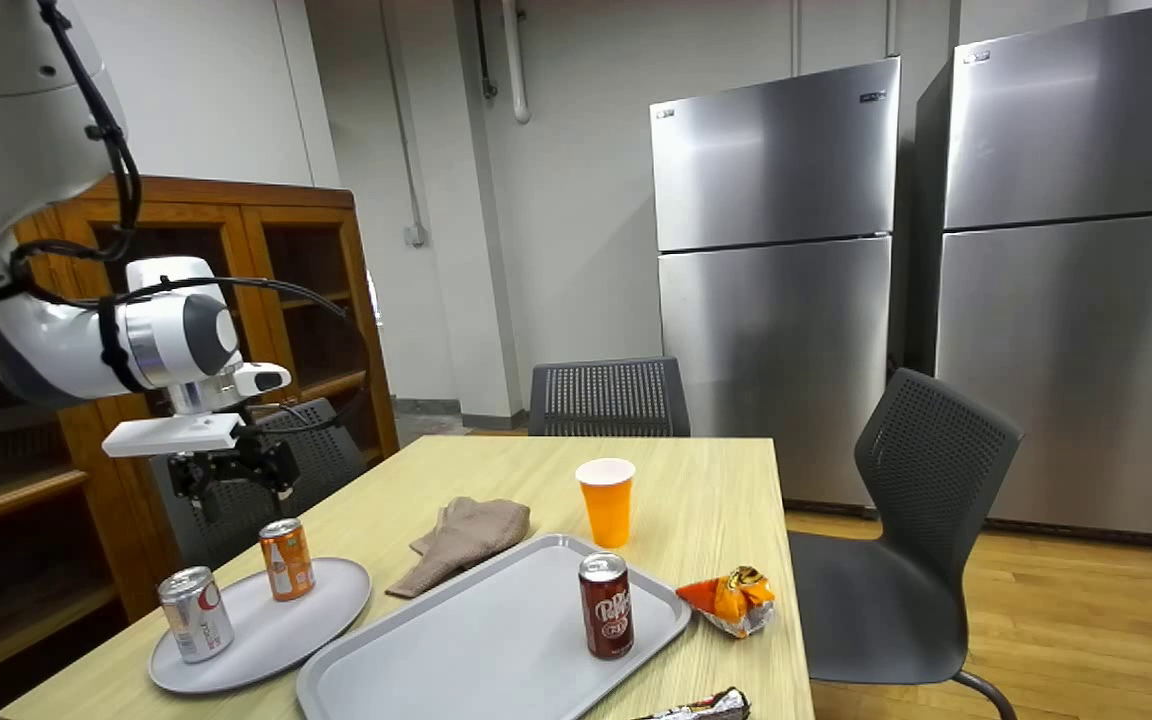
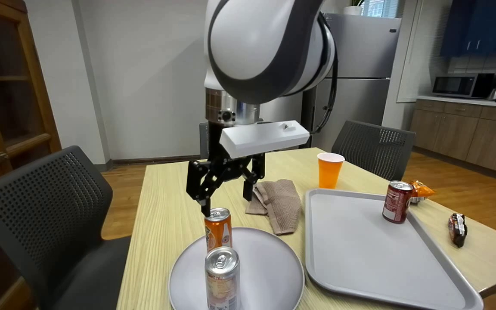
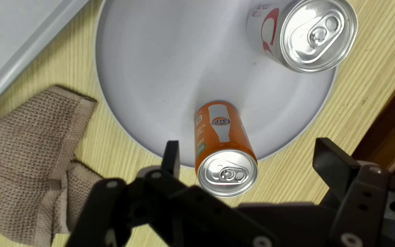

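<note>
We start at the gripper (image 2: 226,204), which points downward with its fingers (image 3: 172,159) spread wide and gripping nothing. In the wrist view, the spacing between them exceeds the width of the Fanta can (image 3: 219,133) below; we judge that this leaves clearance at both sides. We see no contact.

The Fanta can stands upright on the round plate (image 3: 156,68), near the rim, its flat base giving stable footing. On the same plate we find a silver can (image 1: 198,618), also upright and near the rim; the two stand apart, which likely preserves finger access around each.

Next to the plate, the brown cloth (image 1: 473,540) lies loosely folded on the table (image 1: 706,480), limp enough, in our judgement, to hold no firm shape. Beside it sits the grey tray (image 1: 456,650), whose raised edge probably serves to retain items such as the dark red can (image 1: 606,610) standing near one side.

Just past the tray, an orange cup (image 1: 608,505) rests mouth up on its narrower base. A snack bag (image 1: 726,600) lies just beside the tray. Behind the table, in an exterior view, we note a chair (image 1: 611,400) and two refrigerators (image 1: 776,350).
</note>
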Controlling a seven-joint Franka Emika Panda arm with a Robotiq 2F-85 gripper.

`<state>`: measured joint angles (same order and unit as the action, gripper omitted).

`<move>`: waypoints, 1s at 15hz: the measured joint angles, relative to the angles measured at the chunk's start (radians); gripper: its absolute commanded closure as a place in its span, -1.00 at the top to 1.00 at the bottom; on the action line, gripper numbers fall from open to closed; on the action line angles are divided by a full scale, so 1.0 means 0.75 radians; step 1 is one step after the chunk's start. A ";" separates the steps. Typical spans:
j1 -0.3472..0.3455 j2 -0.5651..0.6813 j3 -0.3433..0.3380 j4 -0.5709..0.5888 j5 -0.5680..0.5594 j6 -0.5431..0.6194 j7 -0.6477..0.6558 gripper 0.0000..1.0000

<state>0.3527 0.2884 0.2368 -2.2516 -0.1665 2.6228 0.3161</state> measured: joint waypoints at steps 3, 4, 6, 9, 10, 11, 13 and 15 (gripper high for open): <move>0.035 0.099 -0.043 0.088 -0.008 -0.002 0.000 1.00; 0.045 0.130 -0.057 0.117 -0.008 -0.003 0.000 1.00; 0.064 0.192 -0.082 0.179 -0.009 -0.005 0.000 1.00; 0.091 0.274 -0.111 0.269 -0.009 -0.012 0.000 1.00; 0.097 0.297 -0.117 0.296 -0.009 -0.015 0.000 1.00; 0.104 0.317 -0.124 0.319 -0.009 -0.018 0.000 1.00; 0.110 0.347 -0.129 0.355 -0.008 -0.024 0.000 1.00; 0.112 0.360 -0.131 0.368 -0.008 -0.026 0.000 1.00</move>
<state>0.4369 0.5585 0.1385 -1.9759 -0.1728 2.6032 0.3161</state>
